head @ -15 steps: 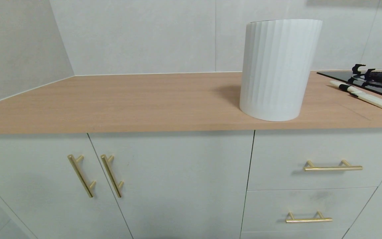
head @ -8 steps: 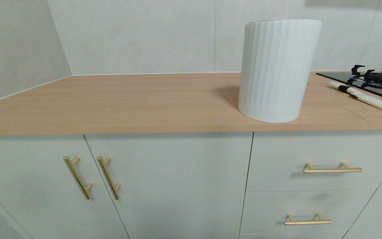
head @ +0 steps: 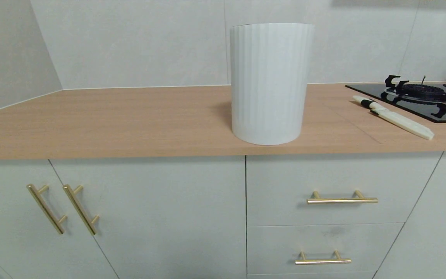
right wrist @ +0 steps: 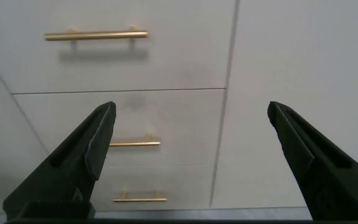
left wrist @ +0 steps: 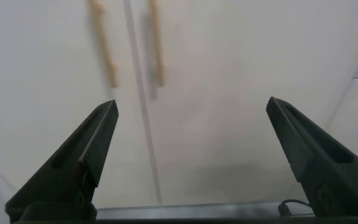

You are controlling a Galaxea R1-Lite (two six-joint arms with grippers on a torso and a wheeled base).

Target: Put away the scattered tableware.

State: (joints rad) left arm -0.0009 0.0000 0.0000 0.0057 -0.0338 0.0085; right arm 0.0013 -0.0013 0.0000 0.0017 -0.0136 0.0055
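A tall white ribbed container [head: 268, 83] stands near the front edge of the wooden counter [head: 110, 120]. To its right a cream knife with a black band [head: 393, 117] lies flat on the counter beside the black hob [head: 420, 97]. My left gripper [left wrist: 191, 109] is open below counter height, facing the two cabinet doors with gold handles [left wrist: 157, 43]. My right gripper [right wrist: 191, 112] is open too, facing the drawer fronts with their gold handles [right wrist: 96, 35]. Neither gripper holds anything.
Below the counter are two white doors with slanted gold handles [head: 62, 209] at left and stacked drawers with gold bar handles [head: 342, 200] at right. Grey tiled walls close the back and left of the counter.
The head view has swung right: the container, knife and hob sit further left in the picture, and more of the hob shows. The things themselves have not moved.
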